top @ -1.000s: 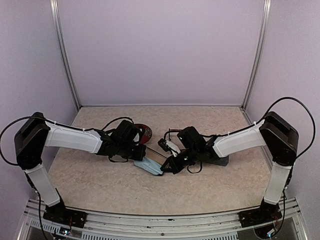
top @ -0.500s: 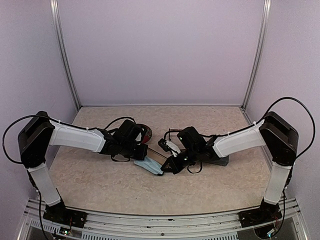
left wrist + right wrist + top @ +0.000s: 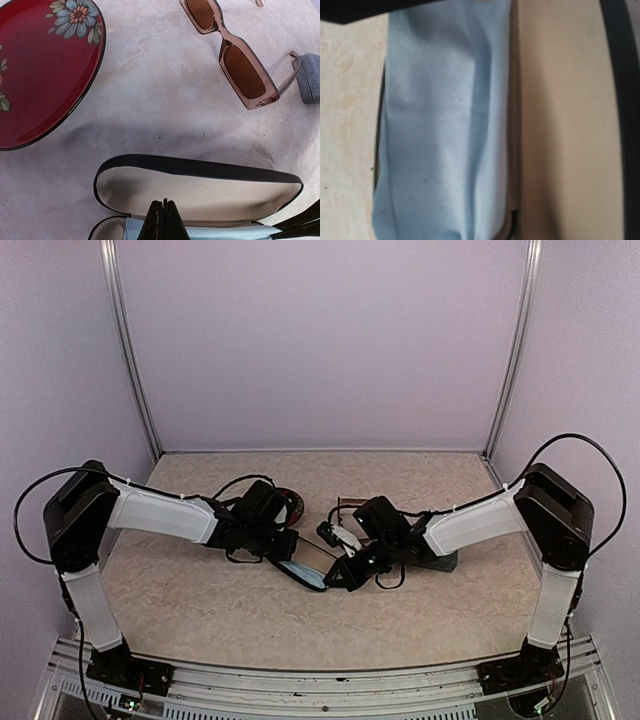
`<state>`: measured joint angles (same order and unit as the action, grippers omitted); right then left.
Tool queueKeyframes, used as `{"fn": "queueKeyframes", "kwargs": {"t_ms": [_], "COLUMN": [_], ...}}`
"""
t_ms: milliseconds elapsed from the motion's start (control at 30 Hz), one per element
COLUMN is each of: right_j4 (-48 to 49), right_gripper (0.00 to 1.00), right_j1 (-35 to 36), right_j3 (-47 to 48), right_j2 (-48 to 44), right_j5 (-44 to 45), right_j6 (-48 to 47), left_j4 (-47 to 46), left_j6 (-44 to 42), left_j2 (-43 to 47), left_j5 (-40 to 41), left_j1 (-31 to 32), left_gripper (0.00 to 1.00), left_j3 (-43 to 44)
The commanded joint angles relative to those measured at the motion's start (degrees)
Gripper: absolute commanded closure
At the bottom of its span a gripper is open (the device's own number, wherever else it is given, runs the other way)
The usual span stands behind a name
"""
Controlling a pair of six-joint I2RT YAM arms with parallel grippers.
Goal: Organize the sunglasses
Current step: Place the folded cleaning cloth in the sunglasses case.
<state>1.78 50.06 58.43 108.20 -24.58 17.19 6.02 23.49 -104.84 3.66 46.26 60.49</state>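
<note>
Reddish-brown sunglasses lie unfolded on the table, beyond an open black case with a beige lining. A light-blue cloth lies inside the case along its fold. My left gripper is shut, its tips down at the case's fold beside the cloth. In the top view the left gripper and right gripper meet at opposite ends of the case. The right wrist view shows mostly cloth and lining very close up, with the right gripper's fingers out of frame.
A red plate painted with flowers sits left of the sunglasses, behind the left gripper. A grey-blue case lies under the right forearm; its end shows in the left wrist view. Walls enclose the table.
My left arm has shifted only slightly at the case. Less of the blue cloth sticks out of the case than before. The right gripper has barely shifted.
</note>
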Motion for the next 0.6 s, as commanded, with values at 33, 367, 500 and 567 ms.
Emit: {"fn": "queueKeyframes", "kwargs": {"t_ms": [33, 367, 500, 567], "right_j4": [-1.1, -1.7, -2.0, -2.2], "right_gripper": [1.0, 1.0, 1.0, 1.0], "right_j1": [0.1, 0.1, 0.1, 0.1], "right_j3": [0.3, 1.8, 2.6, 3.0], "right_j2": [1.3, 1.9, 1.9, 2.0], "right_j5": [-0.4, -0.2, 0.0, 0.1], "right_j6": [-1.0, -1.2, -1.3, -1.4], "left_j4": [0.7, 0.2, 0.1, 0.1], "left_j6": [-1.0, -0.3, -0.1, 0.0], "left_j2": [-1.0, 2.2, 3.7, 4.4], "left_j5": [0.5, 1.1, 1.8, 2.0], "left_j1": [-0.4, -0.1, 0.1, 0.1], "left_gripper": [1.0, 1.0, 1.0, 1.0], "left_j3": [1.4, -0.7, -1.6, -2.0]}}
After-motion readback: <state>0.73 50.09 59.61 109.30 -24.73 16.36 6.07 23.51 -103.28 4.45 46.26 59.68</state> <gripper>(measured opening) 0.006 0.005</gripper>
